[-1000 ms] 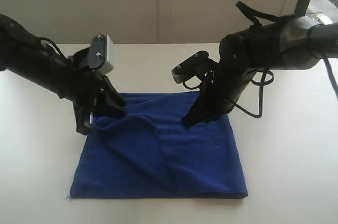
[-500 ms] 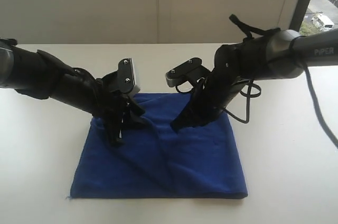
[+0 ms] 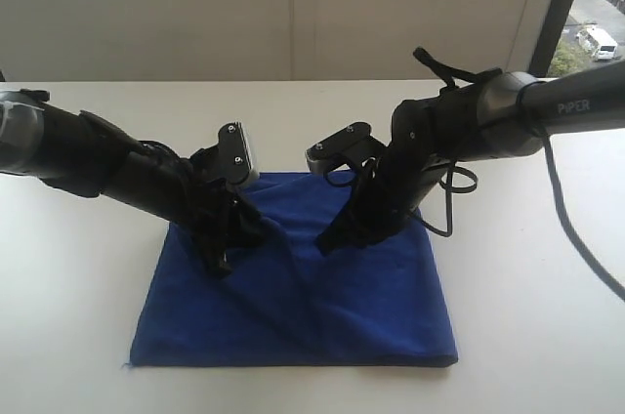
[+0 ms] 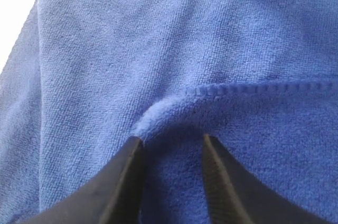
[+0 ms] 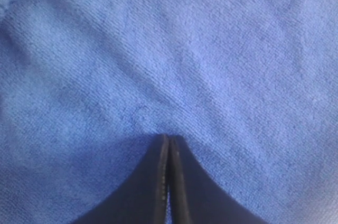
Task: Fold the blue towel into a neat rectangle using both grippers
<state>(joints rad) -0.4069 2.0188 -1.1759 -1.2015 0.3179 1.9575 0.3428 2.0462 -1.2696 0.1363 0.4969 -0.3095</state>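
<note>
The towel [image 3: 342,307] lies on the table [image 3: 547,277]; we judge it soft and limp, best gripped at hemmed corners. Our left gripper [image 4: 171,140] stands half open astride a fold, holding nothing. The right gripper [image 5: 170,138] is closed, tips against cloth.

The towel [image 3: 322,311] lies on the table [image 3: 527,316]; the left gripper [image 3: 221,256] and right gripper [image 3: 328,241] sit side by side on its far half.

Blue towel [image 3: 376,302] on white table [image 3: 532,336]
</note>
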